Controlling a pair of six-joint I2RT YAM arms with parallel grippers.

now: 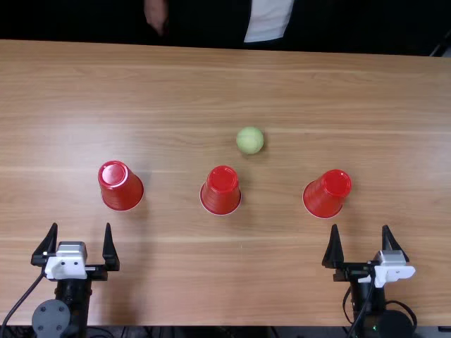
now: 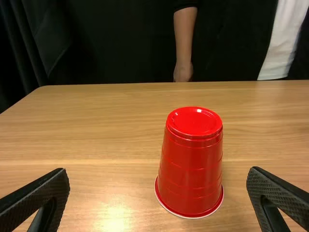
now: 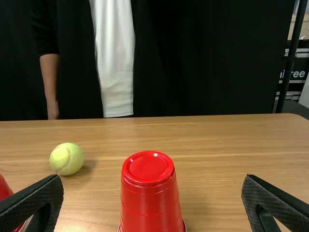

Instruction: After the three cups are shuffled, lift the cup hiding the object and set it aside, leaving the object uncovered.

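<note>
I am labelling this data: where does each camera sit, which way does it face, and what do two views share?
Top view: above the table's near edge, looking steeply down at left cup, middle cup, right cup and ball; left gripper and right gripper show.
Left wrist view: on the left wrist, low, facing the left cup; own fingers show.
Right wrist view: on the right wrist, low, facing the right cup; own fingers show.
Shared: top and right wrist views both show the ball.
</note>
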